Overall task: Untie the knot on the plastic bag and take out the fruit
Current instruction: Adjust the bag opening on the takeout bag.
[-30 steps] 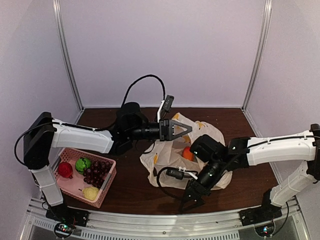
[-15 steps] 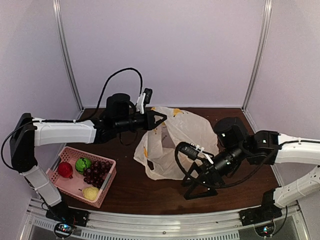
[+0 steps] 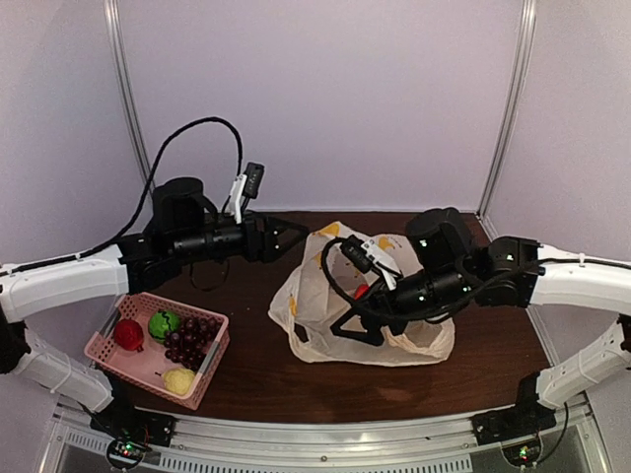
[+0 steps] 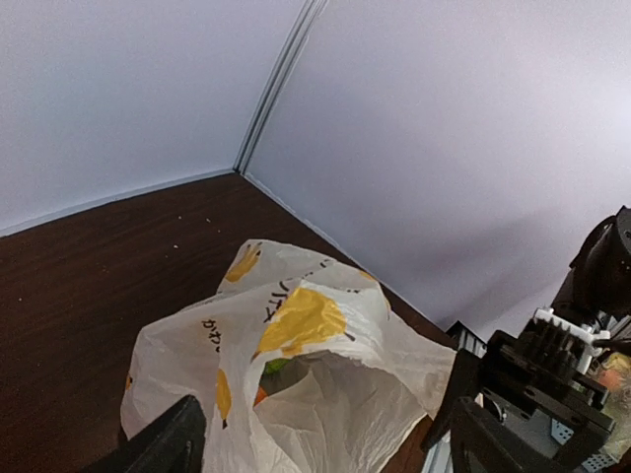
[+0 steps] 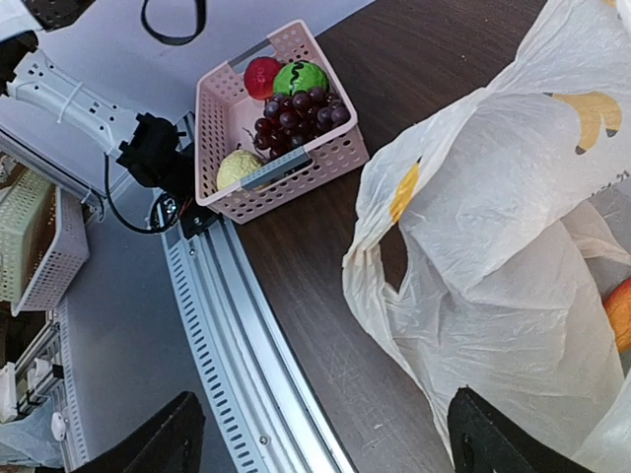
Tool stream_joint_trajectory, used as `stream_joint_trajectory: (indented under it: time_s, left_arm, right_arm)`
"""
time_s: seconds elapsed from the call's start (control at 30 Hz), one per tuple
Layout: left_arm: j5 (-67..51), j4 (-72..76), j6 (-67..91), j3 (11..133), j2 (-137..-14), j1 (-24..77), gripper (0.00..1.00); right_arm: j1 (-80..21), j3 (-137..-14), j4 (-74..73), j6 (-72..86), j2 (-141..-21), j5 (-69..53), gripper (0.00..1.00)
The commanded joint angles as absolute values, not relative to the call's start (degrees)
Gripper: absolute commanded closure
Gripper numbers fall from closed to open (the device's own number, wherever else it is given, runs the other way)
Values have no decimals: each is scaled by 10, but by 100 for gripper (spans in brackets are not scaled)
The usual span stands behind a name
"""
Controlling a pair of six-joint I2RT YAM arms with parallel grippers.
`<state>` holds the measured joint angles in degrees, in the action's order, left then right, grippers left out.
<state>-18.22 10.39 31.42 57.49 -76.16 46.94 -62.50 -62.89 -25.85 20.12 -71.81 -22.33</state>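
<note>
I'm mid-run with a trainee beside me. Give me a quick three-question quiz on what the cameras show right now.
1. True or false: the pink basket is empty.
2. Which fruit in the basket lies closest to the table's near edge? A) red apple B) grape bunch C) yellow pear
3. Short answer: how do the left gripper and right gripper stand, and does either hold the plastic bag?

Key
1. False: it holds four fruits.
2. C.
3. Both are open; neither holds the bag.
</note>
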Motion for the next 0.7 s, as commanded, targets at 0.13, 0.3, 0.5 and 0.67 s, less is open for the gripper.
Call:
stream_joint_trajectory:
  time_s: [0.13,0.3,0.5,0.67]
  left_arm:
    - [-143,82,384,443,-690,470,3]
    - [-183,128,399,434,-750,470,2]
    - [-139,101,378,453,-819,479,2]
    - [-182,195,397,448,-869,496,2]
  right_arm:
    - [-632,-700,-318,184,-793,-59,21]
    - [-627,-729,-367,167,-850,23,23]
    - [-616,-737,-401,163,-879,125,23]
    - [-608,-737,-423,168,-885,197,24]
